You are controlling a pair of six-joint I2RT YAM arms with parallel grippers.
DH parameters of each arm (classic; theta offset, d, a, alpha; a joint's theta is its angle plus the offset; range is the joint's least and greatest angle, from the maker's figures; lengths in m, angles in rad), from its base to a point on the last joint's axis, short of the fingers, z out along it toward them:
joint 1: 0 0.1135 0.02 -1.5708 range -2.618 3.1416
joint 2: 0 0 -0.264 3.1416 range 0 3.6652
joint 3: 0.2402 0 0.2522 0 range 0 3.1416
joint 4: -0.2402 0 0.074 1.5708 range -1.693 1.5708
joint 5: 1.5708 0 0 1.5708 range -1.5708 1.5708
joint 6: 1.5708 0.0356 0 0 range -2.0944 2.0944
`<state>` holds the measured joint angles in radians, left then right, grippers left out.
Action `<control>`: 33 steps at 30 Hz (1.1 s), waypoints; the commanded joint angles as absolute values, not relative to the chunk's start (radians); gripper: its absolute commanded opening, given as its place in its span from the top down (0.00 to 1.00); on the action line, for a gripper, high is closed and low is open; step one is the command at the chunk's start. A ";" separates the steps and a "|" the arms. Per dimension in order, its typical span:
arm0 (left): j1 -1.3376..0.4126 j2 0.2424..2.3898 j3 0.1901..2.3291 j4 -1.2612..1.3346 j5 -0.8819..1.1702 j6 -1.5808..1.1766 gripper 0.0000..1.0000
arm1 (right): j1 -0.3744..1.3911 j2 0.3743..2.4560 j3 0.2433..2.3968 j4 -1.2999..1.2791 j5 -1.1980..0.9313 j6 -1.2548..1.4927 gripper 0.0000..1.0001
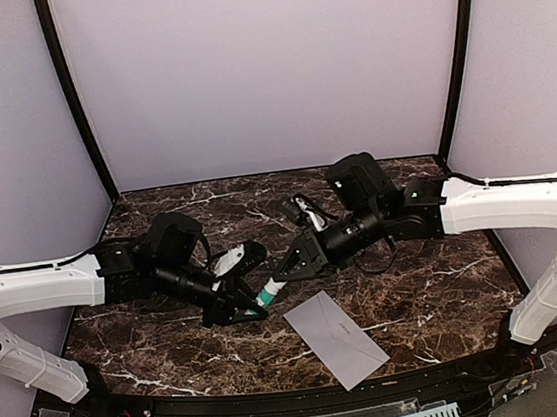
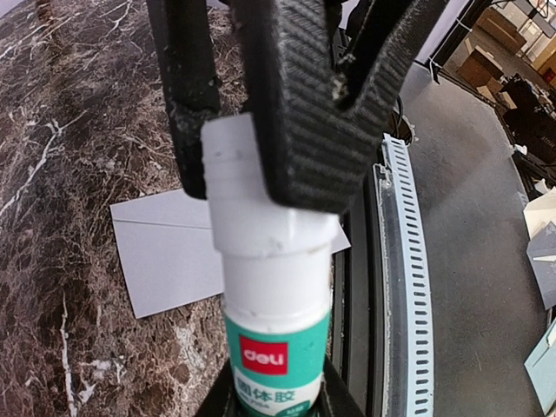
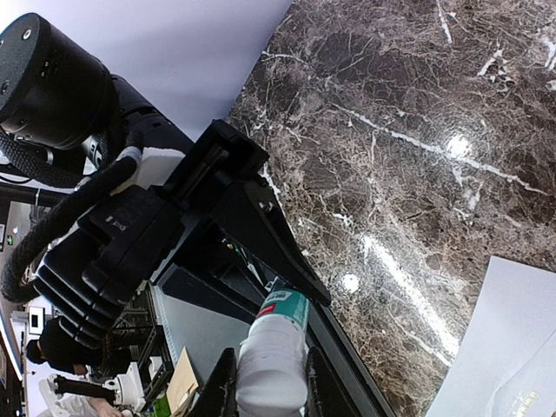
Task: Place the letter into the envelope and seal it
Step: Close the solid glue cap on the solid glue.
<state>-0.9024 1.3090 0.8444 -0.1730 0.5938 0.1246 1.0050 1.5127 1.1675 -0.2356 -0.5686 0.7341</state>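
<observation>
Left hand (image 1: 247, 306) and right hand (image 1: 284, 270) each pinch the glue (image 1: 268, 293) (opposite ends). The letter is unseen, and gluing the envelope (image 1: 336, 338) probably remains.

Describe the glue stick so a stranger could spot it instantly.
Look at the middle of the dark marble table, where the left gripper and right gripper meet. Between them is the glue stick: a white tube with a teal label, unlike the flat grey envelope lying nearby.
</observation>
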 commanded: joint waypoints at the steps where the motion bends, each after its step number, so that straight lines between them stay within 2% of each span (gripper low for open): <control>1: -0.907 1.319 0.854 -0.159 0.598 0.129 1.00 | 1.051 1.522 1.197 -0.228 -0.563 0.715 1.00; 17: -0.906 1.341 0.864 -0.174 0.604 0.127 1.00 | 1.099 1.576 1.228 -0.254 -0.538 0.706 1.00; 33: -0.907 1.326 0.849 -0.144 0.594 0.116 1.00 | 1.155 1.640 1.194 -0.135 -0.575 0.772 1.00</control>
<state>-0.9081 1.3464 0.8345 -0.2649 0.6128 0.1249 1.0870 1.6081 1.1927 -0.2630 -0.4843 0.7422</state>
